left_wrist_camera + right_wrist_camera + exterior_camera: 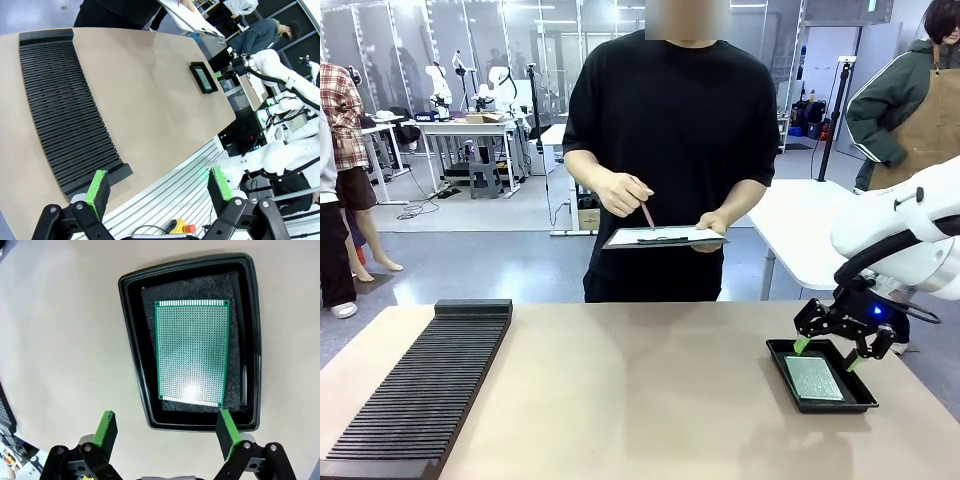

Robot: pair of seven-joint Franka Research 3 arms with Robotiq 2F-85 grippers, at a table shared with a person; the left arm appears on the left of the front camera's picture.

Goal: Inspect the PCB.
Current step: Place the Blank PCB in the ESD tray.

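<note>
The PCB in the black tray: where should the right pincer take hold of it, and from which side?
Probably across its two long edges, coming straight down. The PCB lies flat on dark foam inside the tray, so no side approach clears the raised rim. The right pincer, open above the tray's near end, would have to span its narrower width.

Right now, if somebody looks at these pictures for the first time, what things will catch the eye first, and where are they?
The green PCB stands out most: it lies flat on dark foam in the black tray at the table's right side, with the right gripper open just above the tray's near end. Across the table, a person holds a clipboard and a pen. A long black ribbed rack lies along the table's left side.
</note>
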